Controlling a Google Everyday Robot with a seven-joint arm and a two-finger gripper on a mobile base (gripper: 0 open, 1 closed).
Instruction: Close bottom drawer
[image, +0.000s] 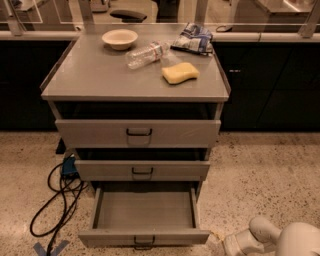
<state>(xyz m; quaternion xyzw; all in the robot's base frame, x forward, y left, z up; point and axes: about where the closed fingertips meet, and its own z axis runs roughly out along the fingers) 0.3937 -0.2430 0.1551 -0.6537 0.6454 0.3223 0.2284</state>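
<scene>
The bottom drawer (144, 210) of the grey metal cabinet (135, 80) is pulled far out, an empty shallow tray with a low front panel and a small dark wire handle (143, 244) at its centre. The middle drawer (142, 170) and top drawer (137, 133) stand slightly out. My gripper (235, 245) is at the bottom right, low near the floor, just right of the bottom drawer's front right corner and apart from it. Only the white arm link and the wrist end show.
On the cabinet top lie a bowl (120, 38), a clear plastic bottle (146, 54), a yellow sponge (180, 73) and a snack bag (192, 39). A black cable (57, 200) loops on the speckled floor at the left. Dark counters stand behind.
</scene>
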